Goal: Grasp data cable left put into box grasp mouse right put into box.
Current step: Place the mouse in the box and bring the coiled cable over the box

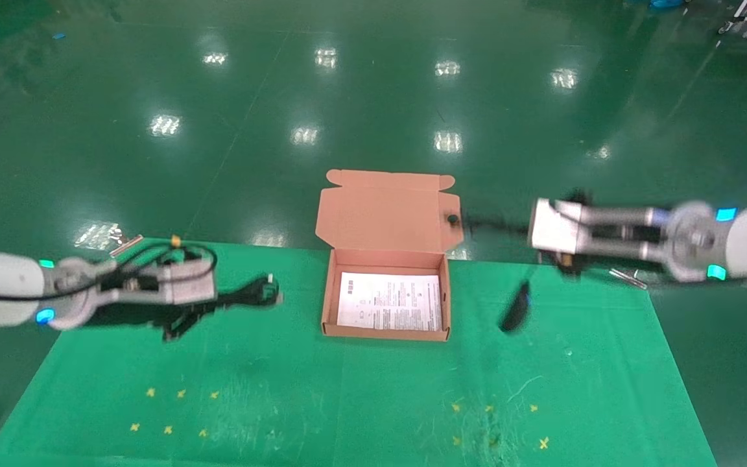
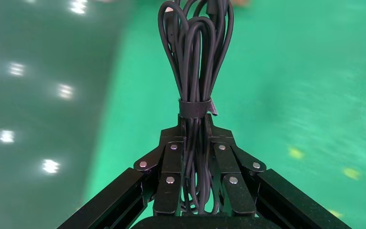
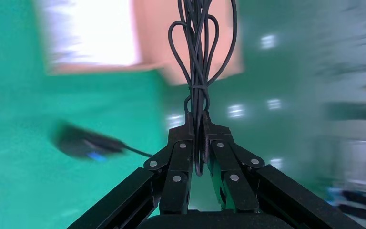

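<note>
The brown box (image 1: 329, 295) stands open at the middle of the green mat, lid (image 1: 386, 211) raised at the back and a white printed sheet (image 1: 390, 301) inside. My left gripper (image 1: 221, 295) is left of the box, above the mat, shut on the data cable (image 1: 258, 292). In the left wrist view the strapped black bundle (image 2: 195, 67) runs out between the closed fingers (image 2: 169, 157). My right gripper (image 1: 524, 227) is right of the box, shut on the mouse's thin looped cord (image 3: 200, 62). The mouse (image 1: 516, 308) hangs below it over the mat, and shows blurred in the right wrist view (image 3: 83, 143).
The green mat (image 1: 347, 402) covers the table and ends just behind the box, with glossy green floor beyond. Yellow cross marks (image 1: 176, 412) lie near the front left and front right. Small metal pieces lie at the back edge, left (image 1: 124, 244) and right (image 1: 629, 277).
</note>
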Robot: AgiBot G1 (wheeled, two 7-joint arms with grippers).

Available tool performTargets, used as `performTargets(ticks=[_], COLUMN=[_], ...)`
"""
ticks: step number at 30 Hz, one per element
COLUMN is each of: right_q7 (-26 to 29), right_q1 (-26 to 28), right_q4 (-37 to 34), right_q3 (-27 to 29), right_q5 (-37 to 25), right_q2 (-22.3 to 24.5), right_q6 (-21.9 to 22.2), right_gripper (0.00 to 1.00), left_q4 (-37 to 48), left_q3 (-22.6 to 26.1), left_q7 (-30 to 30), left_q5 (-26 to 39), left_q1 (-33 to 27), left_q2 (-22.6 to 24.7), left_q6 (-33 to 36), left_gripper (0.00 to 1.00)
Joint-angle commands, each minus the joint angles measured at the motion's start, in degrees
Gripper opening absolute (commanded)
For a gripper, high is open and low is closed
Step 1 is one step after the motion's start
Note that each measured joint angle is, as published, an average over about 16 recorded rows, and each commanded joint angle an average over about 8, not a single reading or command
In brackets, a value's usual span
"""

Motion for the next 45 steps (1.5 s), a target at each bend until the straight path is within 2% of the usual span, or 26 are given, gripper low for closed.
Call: performTargets(ticks=[1,6,15,25,32,45], right_q7=[1.51,-1.00,-9.42,-20.20,-24.94,-25.29], right_q1=[1.58,6.01,12.21,16.77,18.69,15.95], right_q4=[1.99,-0.47,-11.80,-24.04,-28.69,-30.11], right_q3=[0.95,2.28,3.54,4.86,5.49,4.17], right_q5=[-0.96,1.03,5.12,11.52,14.11,14.60], right_q2=[0.22,-4.13,-13.57,-22.38,-24.77,-24.78], right_q6=[1.45,4.51,10.45,12.11,11.47,10.62], right_gripper=[0.00,0.00,0.00,0.00,0.00,0.00], left_q4=[-2.32,-5.00,-4.53,0.64,2.90,1.73], left_q3=[-0.38,-0.98,-1.54,-1.88,-1.86,-0.71], left_q7=[-1.33,-3.78,-5.89,-6.36,-6.50,-6.26], left_q5=[0.93,3.83,8.46,12.67,14.69,15.51], left_q1=[-0.61,-2.78,-6.78,-10.91,-12.58,-10.09], left_q2=[-0.35,0.89,5.02,9.54,10.88,8.83], left_q6=[-1.02,-3.56,-8.04,-12.83,-14.16,-11.82], left_gripper=[0.00,0.00,0.00,0.00,0.00,0.00])
